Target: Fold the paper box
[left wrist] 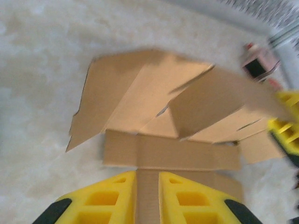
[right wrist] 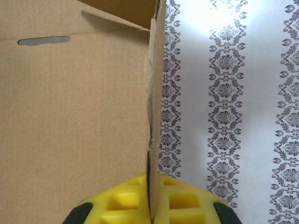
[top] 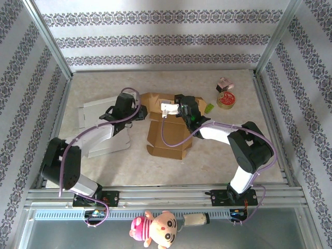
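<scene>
The brown paper box (top: pixel 168 137) lies partly unfolded in the middle of the table, its flaps spread out and one wall raised at the back. My left gripper (top: pixel 139 111) is at the box's left rear corner. In the left wrist view its yellow fingers (left wrist: pixel 107 196) stand a narrow gap apart over a cardboard strip of the box (left wrist: pixel 140 88), so the left gripper (left wrist: pixel 147 173) is open. My right gripper (top: pixel 179 104) is at the raised wall. In the right wrist view the right gripper (right wrist: pixel 150 177) is shut on the thin edge of that upright cardboard wall (right wrist: pixel 74 116).
White flat sheets (top: pixel 98 111) lie at the left under the left arm. A round tin (top: pixel 226 100), a small pink box (top: pixel 224 83) and a green item (top: pixel 209 108) sit at the back right. Metal frame rails (top: pixel 270 119) border the table.
</scene>
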